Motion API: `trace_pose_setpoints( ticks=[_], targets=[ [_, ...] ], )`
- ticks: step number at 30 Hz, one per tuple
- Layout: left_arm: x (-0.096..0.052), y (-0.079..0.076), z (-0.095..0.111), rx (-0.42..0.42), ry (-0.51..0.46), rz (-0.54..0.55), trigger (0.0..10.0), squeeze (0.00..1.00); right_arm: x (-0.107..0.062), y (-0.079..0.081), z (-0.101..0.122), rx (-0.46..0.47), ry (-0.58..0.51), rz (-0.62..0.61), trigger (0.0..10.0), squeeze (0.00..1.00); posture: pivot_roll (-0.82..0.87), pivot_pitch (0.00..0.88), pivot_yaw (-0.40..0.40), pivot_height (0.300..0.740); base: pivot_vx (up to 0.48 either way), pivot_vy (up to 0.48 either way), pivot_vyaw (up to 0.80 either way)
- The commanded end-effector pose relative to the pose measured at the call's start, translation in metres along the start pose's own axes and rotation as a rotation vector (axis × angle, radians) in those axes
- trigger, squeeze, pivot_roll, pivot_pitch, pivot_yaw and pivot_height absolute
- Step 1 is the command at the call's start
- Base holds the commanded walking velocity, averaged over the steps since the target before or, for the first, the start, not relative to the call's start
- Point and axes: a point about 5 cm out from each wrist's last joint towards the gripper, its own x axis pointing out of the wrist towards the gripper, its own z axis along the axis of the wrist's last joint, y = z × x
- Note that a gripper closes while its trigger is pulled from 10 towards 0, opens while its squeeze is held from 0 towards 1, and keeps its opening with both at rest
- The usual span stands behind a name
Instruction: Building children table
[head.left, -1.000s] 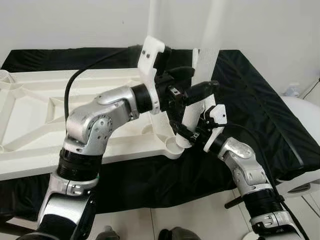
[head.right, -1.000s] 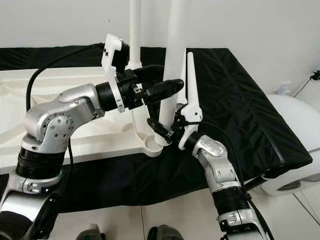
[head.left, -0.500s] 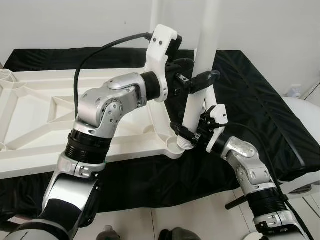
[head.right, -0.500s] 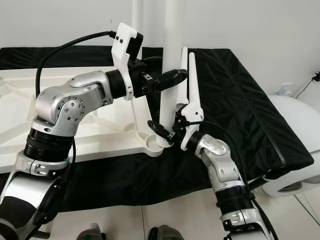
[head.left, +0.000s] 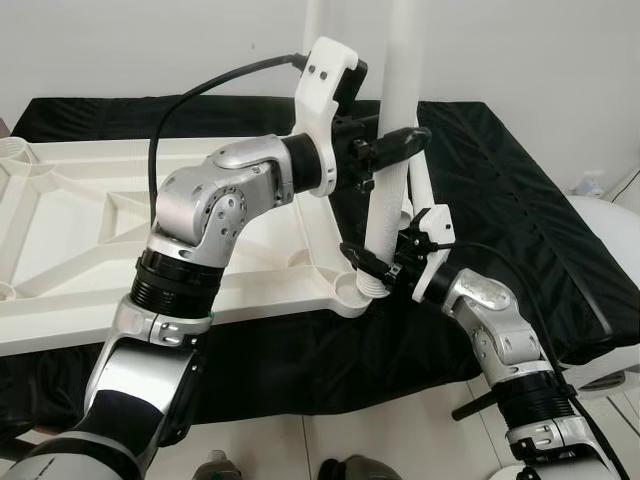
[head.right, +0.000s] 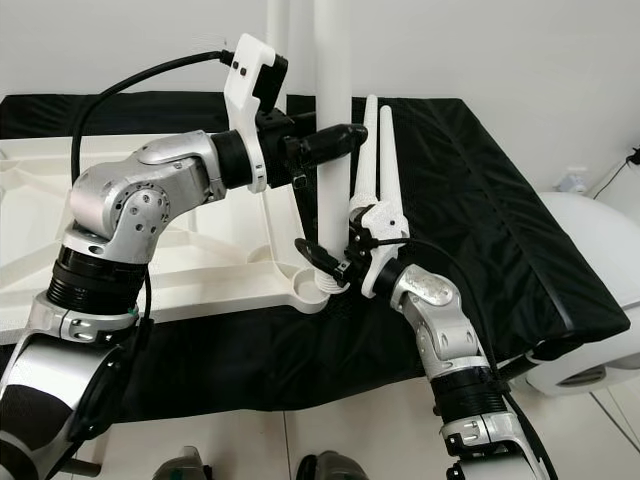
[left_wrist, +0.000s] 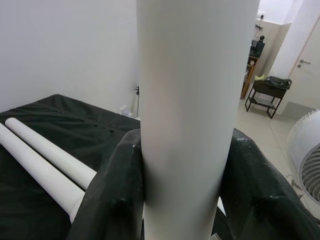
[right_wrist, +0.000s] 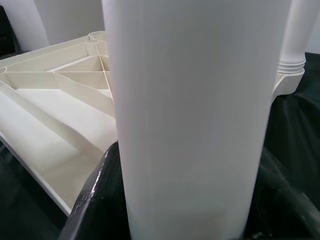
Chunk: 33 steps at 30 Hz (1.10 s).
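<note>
An upside-down white table top (head.left: 60, 250) lies on a black cloth (head.left: 500, 200). A white table leg (head.left: 400, 80) is held upright beside the socket (head.left: 358, 291) at the top's near right corner. My left gripper (head.left: 403, 148) is shut on the leg about halfway up, and its black fingers (left_wrist: 115, 200) press both sides of the leg (left_wrist: 190, 100). My right gripper (head.left: 372, 268) is shut on the same leg near its lower end, where its fingers (right_wrist: 95, 200) hug the leg (right_wrist: 195, 100). Another leg (head.right: 277, 20) stands at the far corner.
Two loose white legs (head.right: 378, 150) lie on the cloth behind the grippers. A round white fan (head.left: 610, 250) stands off the cloth's right edge. A white wall runs close behind. Tiled floor (head.left: 400, 440) is in front.
The leg has gone from leaning right to standing straight up. My left arm moved a little and its gripper stayed at about the same height. The right gripper stayed at the base.
</note>
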Motion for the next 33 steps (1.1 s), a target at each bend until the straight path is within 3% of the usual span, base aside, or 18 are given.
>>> trace_pose_setpoints(
  ticks=[1,4,5,8,9,16,19,20,21,22,33],
  targets=[
    [0.003,0.000,0.006,0.015,-0.014,-0.001,0.0,0.00,-0.001,-0.004,0.000,-0.009,0.011,-0.023,10.0,0.00,0.02,0.000,-0.059,0.740,0.000,0.000,0.00],
    [0.003,0.000,0.006,0.034,-0.001,0.011,0.0,0.00,0.001,-0.007,0.002,-0.017,0.007,-0.058,10.0,0.00,0.02,0.000,-0.059,0.740,0.000,0.000,0.00],
    [0.004,0.000,0.004,0.056,0.024,0.027,10.0,0.00,0.002,-0.009,0.003,-0.021,0.001,-0.082,10.0,0.00,0.02,0.000,-0.058,0.740,0.000,0.000,0.00],
    [0.005,0.001,0.003,0.073,0.039,0.045,10.0,0.00,0.002,-0.012,0.004,-0.013,-0.005,-0.103,10.0,0.04,0.02,0.002,-0.059,0.740,0.000,0.000,0.00],
    [0.006,0.001,0.003,0.083,0.048,0.061,10.0,0.00,0.002,-0.014,0.005,-0.005,-0.012,-0.125,10.0,1.00,0.02,0.004,-0.058,0.740,0.000,0.000,0.00],
    [0.005,0.003,0.004,0.110,0.045,0.115,10.0,0.00,0.002,-0.019,0.007,-0.007,-0.024,-0.189,10.0,1.00,0.02,0.008,-0.059,0.740,0.000,0.000,0.00],
    [0.004,0.007,0.007,0.141,0.029,0.193,10.0,0.00,0.004,-0.022,0.008,-0.037,-0.031,-0.289,10.0,1.00,0.02,0.009,-0.061,0.740,0.000,0.000,0.00],
    [0.003,0.009,0.009,0.155,0.018,0.229,10.0,0.00,0.005,-0.022,0.009,-0.045,-0.035,-0.332,10.0,0.36,0.02,0.009,-0.061,0.740,0.000,0.000,0.00],
    [0.003,0.009,0.009,0.155,0.018,0.229,10.0,0.00,0.005,-0.022,0.009,-0.045,-0.035,-0.332,10.0,0.36,0.02,0.009,-0.061,0.740,0.000,0.000,0.00],
    [0.002,0.011,0.011,0.164,0.009,0.256,10.0,0.00,0.007,-0.021,0.010,-0.042,-0.045,-0.361,10.0,0.00,0.02,0.010,-0.063,0.740,0.000,0.000,0.00],
    [0.003,0.011,0.015,0.228,-0.003,0.358,10.0,0.00,0.024,-0.008,0.015,-0.062,-0.087,-0.535,10.0,0.00,0.03,0.007,-0.069,0.740,0.000,0.000,0.00]
  ],
)
